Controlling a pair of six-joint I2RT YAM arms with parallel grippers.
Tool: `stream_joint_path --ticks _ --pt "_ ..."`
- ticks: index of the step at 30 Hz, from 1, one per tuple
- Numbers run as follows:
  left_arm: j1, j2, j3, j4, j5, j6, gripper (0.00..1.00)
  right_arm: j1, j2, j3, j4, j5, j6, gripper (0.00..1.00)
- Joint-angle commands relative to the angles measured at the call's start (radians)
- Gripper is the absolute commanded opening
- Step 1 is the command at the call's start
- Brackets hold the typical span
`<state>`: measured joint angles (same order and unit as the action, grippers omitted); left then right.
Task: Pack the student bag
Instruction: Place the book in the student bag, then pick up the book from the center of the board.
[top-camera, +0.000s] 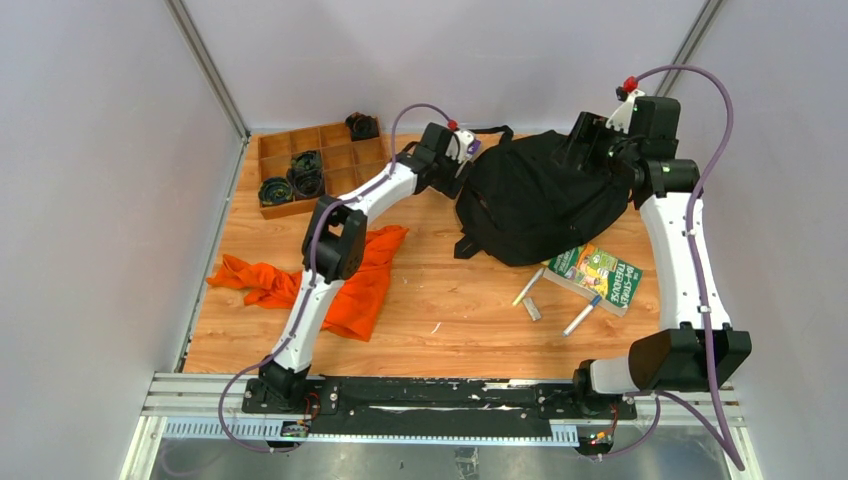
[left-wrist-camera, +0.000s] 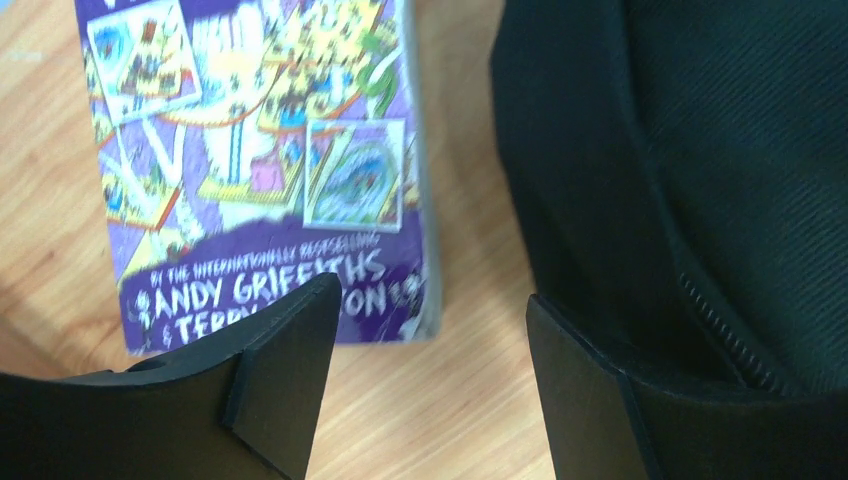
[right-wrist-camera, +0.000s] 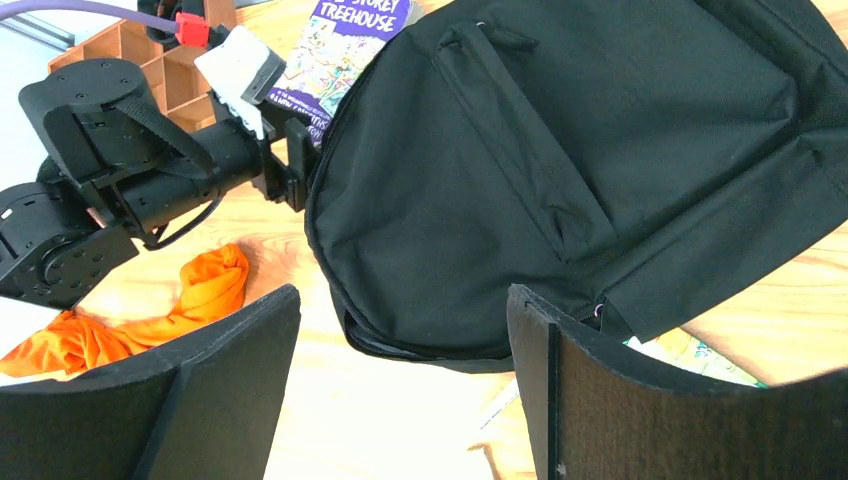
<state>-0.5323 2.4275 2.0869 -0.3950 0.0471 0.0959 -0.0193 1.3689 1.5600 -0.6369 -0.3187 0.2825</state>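
The student bag (top-camera: 535, 200), a big black backpack, lies flat at the back right of the table, and its zip edge (left-wrist-camera: 720, 330) shows in the left wrist view. My left gripper (left-wrist-camera: 430, 300) hangs open over bare wood between the bag's left edge and a purple paperback (left-wrist-camera: 270, 170), holding nothing. The right wrist view shows that book (right-wrist-camera: 345, 45) beside the bag (right-wrist-camera: 600, 150). My right gripper (right-wrist-camera: 402, 295) is open and empty above the bag's back right side (top-camera: 590, 140).
A green book (top-camera: 597, 275), two pens (top-camera: 528, 287) (top-camera: 582, 318) and a small eraser (top-camera: 533, 310) lie in front of the bag. An orange cloth (top-camera: 330, 280) sprawls at the left. A wooden compartment tray (top-camera: 310, 170) with black parts stands at the back left.
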Motion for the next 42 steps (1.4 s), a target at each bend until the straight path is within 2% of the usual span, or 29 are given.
stream_joint_path --ticks 1,6,11,17,23,25,27,32,33,36,42 --pt "-0.009 0.073 0.112 0.018 -0.045 0.033 0.75 0.042 0.001 -0.005 -0.009 -0.016 -0.013 0.79" --pt "-0.009 0.111 0.132 0.044 -0.099 0.042 0.73 0.057 0.006 -0.018 -0.012 -0.02 -0.012 0.79" --pt "-0.01 0.172 0.22 -0.012 -0.179 0.101 0.73 0.065 0.013 -0.024 -0.012 -0.02 -0.007 0.79" --pt "-0.011 0.153 0.182 -0.047 -0.171 0.075 0.65 0.076 0.031 -0.013 -0.007 -0.027 0.002 0.79" --pt "-0.011 0.149 0.169 -0.108 -0.161 0.047 0.62 0.087 0.03 -0.009 -0.004 -0.032 0.012 0.79" --pt "-0.011 0.152 0.172 -0.126 -0.147 0.026 0.57 0.093 0.026 -0.013 0.0 -0.033 0.017 0.79" --pt "-0.011 0.156 0.177 -0.138 -0.151 0.008 0.48 0.094 0.024 -0.016 0.004 -0.039 0.025 0.79" --pt "-0.006 0.155 0.176 -0.137 -0.201 -0.037 0.05 0.107 0.019 -0.005 0.019 -0.059 0.05 0.78" --pt "-0.006 0.148 0.164 -0.131 -0.204 -0.043 0.0 0.111 0.018 -0.002 0.019 -0.058 0.049 0.78" --pt "-0.006 0.085 0.1 -0.107 -0.183 -0.072 0.0 0.114 0.011 -0.001 0.016 -0.059 0.05 0.78" --pt "-0.006 -0.171 -0.109 -0.006 -0.167 -0.146 0.0 0.129 -0.011 -0.043 0.006 -0.099 0.041 0.77"
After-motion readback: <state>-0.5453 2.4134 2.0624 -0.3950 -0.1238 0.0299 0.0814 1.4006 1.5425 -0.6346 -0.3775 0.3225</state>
